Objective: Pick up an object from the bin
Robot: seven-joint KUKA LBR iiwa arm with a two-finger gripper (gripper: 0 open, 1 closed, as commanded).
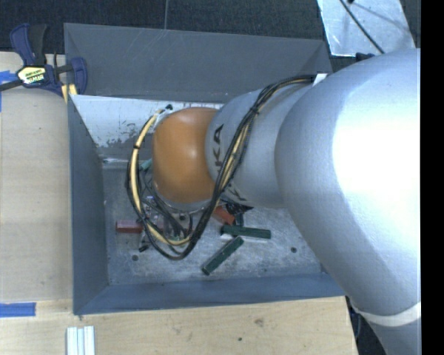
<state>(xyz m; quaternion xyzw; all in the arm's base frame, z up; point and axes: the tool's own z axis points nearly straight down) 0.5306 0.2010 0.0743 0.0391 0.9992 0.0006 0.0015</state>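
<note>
Hanging low in the bin (89, 198) near green sticks (222, 256), pincer (165, 226) opening cannot be told; pick not yet shown

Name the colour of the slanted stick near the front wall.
The stick is dark green; camera view.

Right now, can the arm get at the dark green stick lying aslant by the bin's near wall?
Probably yes. The dark green stick lies bare on the floor of the bin, with nothing upon it, just beside the gripper, which is low inside.
</note>
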